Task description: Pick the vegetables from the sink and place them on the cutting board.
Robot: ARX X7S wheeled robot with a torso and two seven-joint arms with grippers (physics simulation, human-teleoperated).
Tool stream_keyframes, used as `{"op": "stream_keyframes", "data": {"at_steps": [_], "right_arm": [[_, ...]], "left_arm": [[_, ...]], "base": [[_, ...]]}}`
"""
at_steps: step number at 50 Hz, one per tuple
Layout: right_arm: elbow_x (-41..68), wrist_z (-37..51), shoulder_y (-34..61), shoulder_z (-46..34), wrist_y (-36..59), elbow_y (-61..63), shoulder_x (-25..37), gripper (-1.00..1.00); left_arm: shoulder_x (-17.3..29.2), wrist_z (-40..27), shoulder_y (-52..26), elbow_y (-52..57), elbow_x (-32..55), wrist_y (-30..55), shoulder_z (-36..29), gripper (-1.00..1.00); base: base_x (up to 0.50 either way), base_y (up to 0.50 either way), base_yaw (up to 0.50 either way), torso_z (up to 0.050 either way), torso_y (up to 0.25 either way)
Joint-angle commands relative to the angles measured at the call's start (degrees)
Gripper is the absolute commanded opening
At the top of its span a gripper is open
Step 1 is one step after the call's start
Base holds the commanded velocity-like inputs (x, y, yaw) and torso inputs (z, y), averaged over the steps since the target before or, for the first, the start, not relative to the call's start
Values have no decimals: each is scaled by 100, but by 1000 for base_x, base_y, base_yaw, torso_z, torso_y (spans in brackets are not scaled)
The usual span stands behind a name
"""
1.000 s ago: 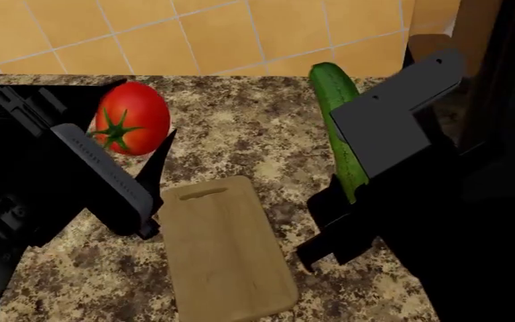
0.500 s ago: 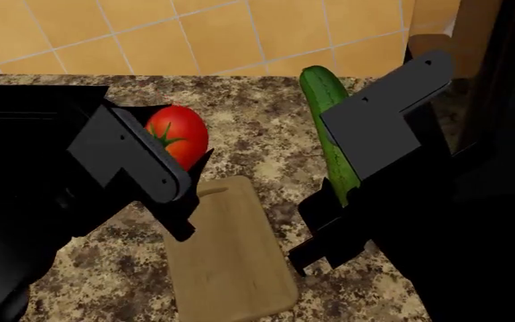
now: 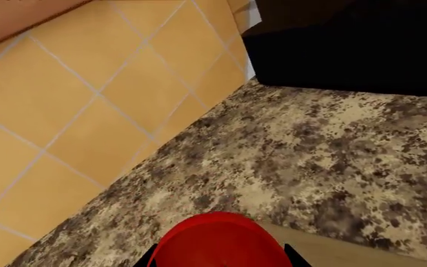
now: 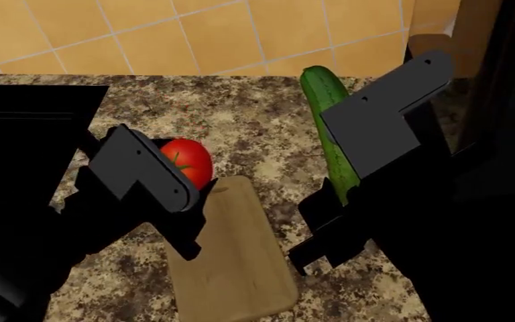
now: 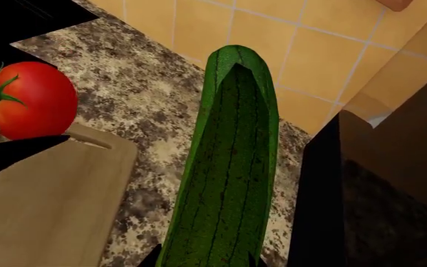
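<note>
My left gripper (image 4: 206,194) is shut on the red tomato (image 4: 187,162) and holds it just over the far end of the light-tan cutting board (image 4: 231,261). In the left wrist view the tomato (image 3: 221,242) fills the space between the jaws. My right gripper (image 4: 329,201) is shut on the dark-green cucumber (image 4: 329,127), which points up and away above the counter to the right of the board. In the right wrist view the cucumber (image 5: 228,167) runs out from the jaws, with the tomato (image 5: 28,100) and board (image 5: 43,211) beside it. The sink is hidden behind my left arm.
The speckled granite counter (image 4: 257,127) runs to an orange tiled wall (image 4: 195,33). A dark tall unit (image 4: 508,100) stands at the right, close to my right arm. A black area (image 4: 25,114) lies at the left beside my left arm.
My left gripper has carried the tomato right and down, from above the counter at the left to just over the board's far end. The right gripper with the cucumber shifted slightly left, then held still.
</note>
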State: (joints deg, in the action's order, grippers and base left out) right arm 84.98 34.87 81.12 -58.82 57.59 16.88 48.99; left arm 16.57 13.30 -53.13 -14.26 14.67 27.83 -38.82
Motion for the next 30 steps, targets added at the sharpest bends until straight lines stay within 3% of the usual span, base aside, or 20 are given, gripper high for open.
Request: {"op": "stream_keyframes", "data": {"at_steps": [1,30], "right_arm": [[-279,-75,36,71,58,31,14,-100],[-307,-92,-30,58,-4,33,35,-100]], "left_arm": [[-41,-145,121,-229,272,-61,4,-100],[-80,-133,291,-525,201,-121,-202,-100]], "base": [[0,0,0,0,0],[0,0,0,0,1]]}}
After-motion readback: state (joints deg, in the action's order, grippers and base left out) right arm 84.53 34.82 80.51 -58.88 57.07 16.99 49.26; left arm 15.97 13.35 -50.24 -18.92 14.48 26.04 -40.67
